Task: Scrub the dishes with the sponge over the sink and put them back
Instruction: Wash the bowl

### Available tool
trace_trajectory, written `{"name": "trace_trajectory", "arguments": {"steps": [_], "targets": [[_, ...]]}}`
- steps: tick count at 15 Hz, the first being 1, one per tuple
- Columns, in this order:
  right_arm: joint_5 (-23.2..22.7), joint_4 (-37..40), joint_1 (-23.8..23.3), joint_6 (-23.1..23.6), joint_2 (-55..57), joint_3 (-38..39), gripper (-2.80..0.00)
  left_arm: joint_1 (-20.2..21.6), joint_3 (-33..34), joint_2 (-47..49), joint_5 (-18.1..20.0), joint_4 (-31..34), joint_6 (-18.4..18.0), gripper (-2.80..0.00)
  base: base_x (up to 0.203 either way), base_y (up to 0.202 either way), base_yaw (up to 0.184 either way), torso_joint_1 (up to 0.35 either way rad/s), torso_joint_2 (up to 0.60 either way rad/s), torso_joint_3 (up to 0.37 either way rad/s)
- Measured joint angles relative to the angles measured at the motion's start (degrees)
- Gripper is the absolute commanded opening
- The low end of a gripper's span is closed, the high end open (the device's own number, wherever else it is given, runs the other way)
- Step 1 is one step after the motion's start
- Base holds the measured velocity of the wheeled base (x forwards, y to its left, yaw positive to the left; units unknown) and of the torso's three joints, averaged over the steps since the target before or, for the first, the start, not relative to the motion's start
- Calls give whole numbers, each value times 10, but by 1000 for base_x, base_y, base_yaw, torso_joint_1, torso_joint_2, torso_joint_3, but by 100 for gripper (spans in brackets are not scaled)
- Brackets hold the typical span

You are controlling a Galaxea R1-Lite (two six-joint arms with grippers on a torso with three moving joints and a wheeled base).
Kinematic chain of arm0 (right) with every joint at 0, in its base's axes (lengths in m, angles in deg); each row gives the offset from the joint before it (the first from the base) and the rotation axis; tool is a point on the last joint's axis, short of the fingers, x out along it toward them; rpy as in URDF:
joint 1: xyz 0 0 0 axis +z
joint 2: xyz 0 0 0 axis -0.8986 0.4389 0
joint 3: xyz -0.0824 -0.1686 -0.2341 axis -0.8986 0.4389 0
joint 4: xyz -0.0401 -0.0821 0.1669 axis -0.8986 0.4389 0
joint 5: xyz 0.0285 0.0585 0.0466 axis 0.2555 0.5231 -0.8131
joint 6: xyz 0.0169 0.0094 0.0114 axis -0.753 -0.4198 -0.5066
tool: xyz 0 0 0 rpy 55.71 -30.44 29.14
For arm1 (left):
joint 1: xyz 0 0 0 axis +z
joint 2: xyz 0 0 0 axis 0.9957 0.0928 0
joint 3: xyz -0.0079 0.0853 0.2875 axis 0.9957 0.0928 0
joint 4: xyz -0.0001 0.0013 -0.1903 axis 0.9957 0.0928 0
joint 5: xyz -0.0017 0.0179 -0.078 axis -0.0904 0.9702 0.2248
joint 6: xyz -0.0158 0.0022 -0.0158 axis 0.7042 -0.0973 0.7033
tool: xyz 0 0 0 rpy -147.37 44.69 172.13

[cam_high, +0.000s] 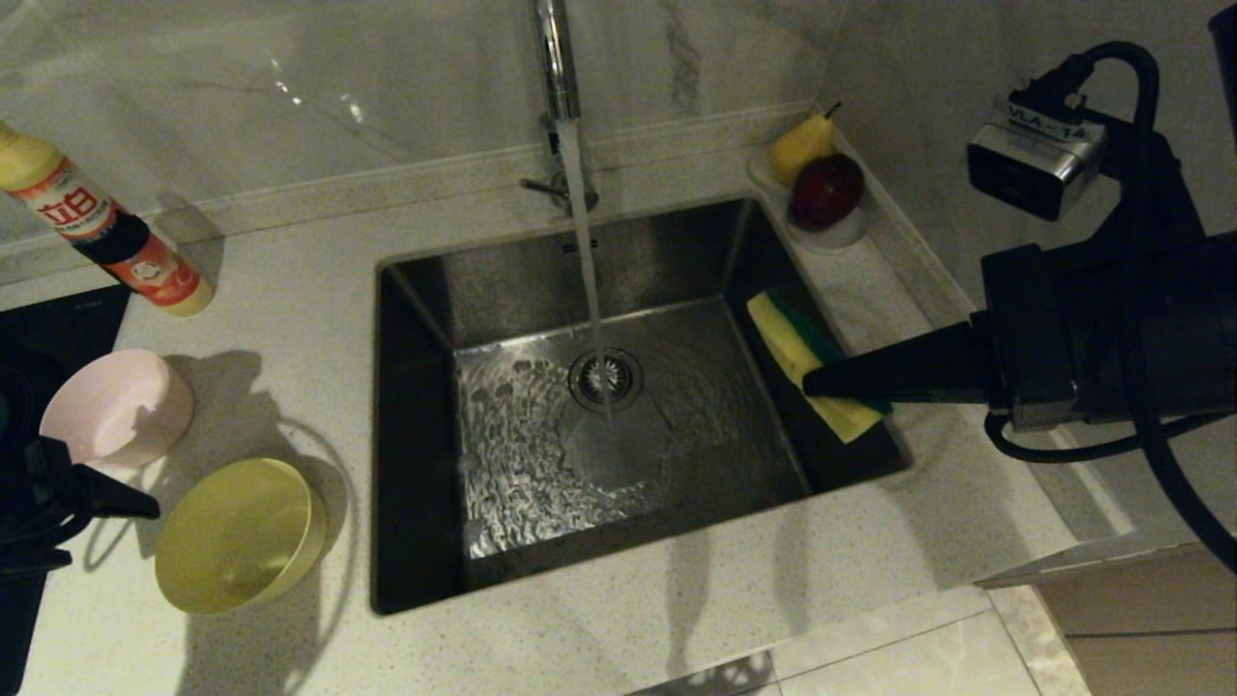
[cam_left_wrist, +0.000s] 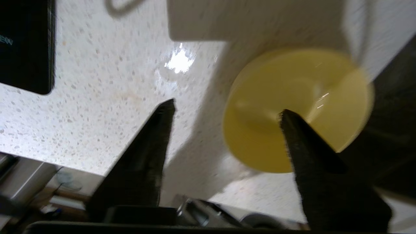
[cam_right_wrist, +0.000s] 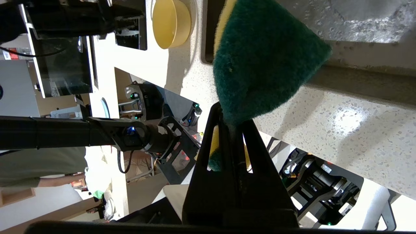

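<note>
Sponge clenched in right end effector; left end effector released, blurred, edge-cropped.

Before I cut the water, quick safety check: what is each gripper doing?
Left gripper: fingers open, holding nothing, above the yellow bowl.
Right gripper: shut on the sponge at the sink's edge.

Head view's pretty dim and warm. Bowls left of the sink throw long soft shadows across the bench. Left wrist view is motion-blurred, yellow bowl smeared, with a glare spot on the bench beside it. Right wrist view is brighter and sharp.
</note>
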Motion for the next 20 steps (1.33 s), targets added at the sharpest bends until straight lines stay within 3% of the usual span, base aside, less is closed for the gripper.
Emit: {"name": "trace_trajectory", "arguments": {"steps": [9, 20], "targets": [[0, 0, -2, -1, -2, 1, -280, -5, 93, 27, -2, -96, -3, 0, 0, 0, 0, 0, 0, 0], [0, 0, -2, -1, -7, -2, -280, -9, 114, 58, -4, -121, 3, 0, 0, 0, 0, 0, 0, 0]]}}
